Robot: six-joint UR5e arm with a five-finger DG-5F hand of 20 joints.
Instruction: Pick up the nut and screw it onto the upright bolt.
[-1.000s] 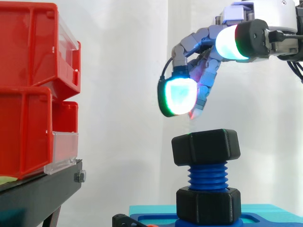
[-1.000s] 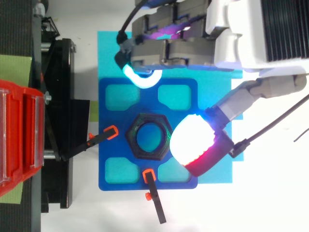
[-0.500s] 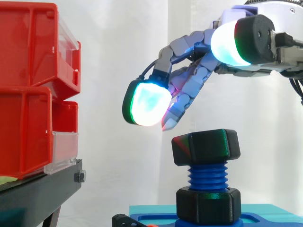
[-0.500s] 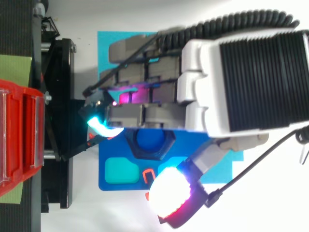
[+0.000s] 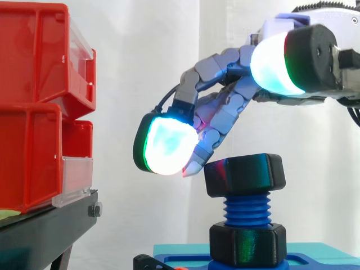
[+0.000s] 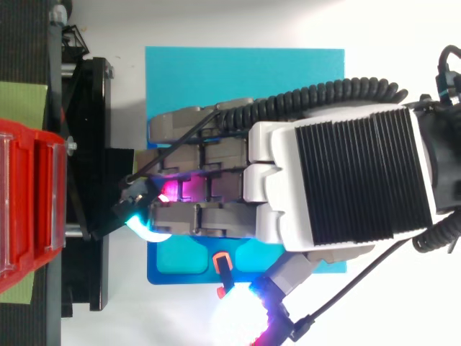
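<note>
A black hexagonal nut (image 5: 244, 174) sits at the top of the upright blue bolt (image 5: 246, 209), with thread showing below it. A second black nut (image 5: 247, 244) sits at the bolt's foot on the blue fixture plate (image 5: 315, 260). My hand (image 5: 225, 107) hovers just above and to the left of the top nut, open, with its fingers reaching down-left. One glowing fingertip (image 5: 166, 147) hangs left of the nut, level with its top edge. Nothing is held. In the top view my hand (image 6: 338, 187) covers the bolt and nut.
Red bins (image 5: 34, 107) are stacked on a black stand (image 5: 45, 236) at the left. The blue fixture plate (image 6: 173, 267) lies on a cyan mat (image 6: 245, 72). A black clamp with an orange tip (image 6: 222, 261) points in at the plate's near edge.
My hand has moved left and down over the bolt. Its fingers have stretched out past the nut's left side, and it now covers the nut from above.
</note>
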